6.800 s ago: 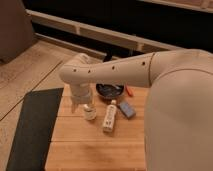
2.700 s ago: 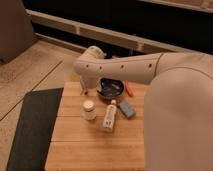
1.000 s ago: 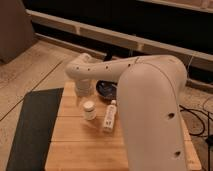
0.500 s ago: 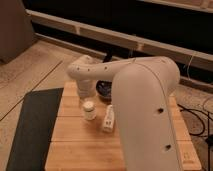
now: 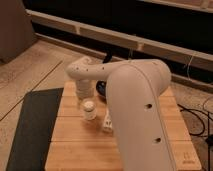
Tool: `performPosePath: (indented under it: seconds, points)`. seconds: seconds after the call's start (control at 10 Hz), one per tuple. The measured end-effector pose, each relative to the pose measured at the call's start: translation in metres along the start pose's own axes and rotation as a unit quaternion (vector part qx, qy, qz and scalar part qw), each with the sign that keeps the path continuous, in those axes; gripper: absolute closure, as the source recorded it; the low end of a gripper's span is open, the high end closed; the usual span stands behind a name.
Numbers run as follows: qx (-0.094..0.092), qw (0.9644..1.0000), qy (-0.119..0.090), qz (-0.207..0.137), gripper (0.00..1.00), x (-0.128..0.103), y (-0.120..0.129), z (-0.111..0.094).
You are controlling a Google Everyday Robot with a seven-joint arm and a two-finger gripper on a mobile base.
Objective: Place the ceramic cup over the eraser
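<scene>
Only one view here, the camera view. Looked down at an angle on a wooden table point(image 5: 75, 150) made of pale planks. Saw the cup point(image 5: 89, 110) upright on bare wood in the left half of the table, about halfway between the near edge and the far edge.

Found the gripper point(image 5: 84, 92) directly above the cup and slightly behind it, pointing down, at the end of a big white arm point(image 5: 135, 100). Saw that the gripper was open. Could not tell whether it touched the top of the cup or hung just over it.

Followed the arm from the lower right of the picture upward. Saw it cover a large part of the right half of the table, then bend to the left and turn down over the cup. Noticed some small dark holes along its shell.

Saw a white bottle point(image 5: 107, 120) lying just right of the cup, seemingly not touching it, partly hidden by the arm. Made out a dark bowl point(image 5: 101, 89) behind the cup and right of the gripper, mostly covered by the arm.

Saw a dark mat point(image 5: 32, 130) on the floor point(image 5: 30, 75) along the left side of the table, and thin cables point(image 5: 197, 120) on the floor at the right.
</scene>
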Motion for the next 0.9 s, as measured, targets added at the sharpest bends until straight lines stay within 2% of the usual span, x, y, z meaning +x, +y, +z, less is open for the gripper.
performPosePath:
  seconds: [0.1, 0.2, 0.3, 0.5, 0.6, 0.9]
  points:
    - [-0.006, 0.9999, 0.014, -0.005, 0.53, 0.002, 0.001, 0.005]
    - [-0.009, 0.9998, 0.019, -0.007, 0.61, 0.002, 0.003, 0.007]
    - [-0.009, 0.9996, 0.025, -0.009, 0.73, 0.001, 0.002, 0.008]
    - [0.002, 0.9998, 0.019, -0.007, 0.93, -0.007, -0.005, 0.004]
    - [0.011, 0.9999, 0.003, -0.001, 0.99, -0.017, -0.011, -0.010]
    - [0.037, 0.9980, -0.051, 0.007, 1.00, -0.047, -0.026, -0.062]
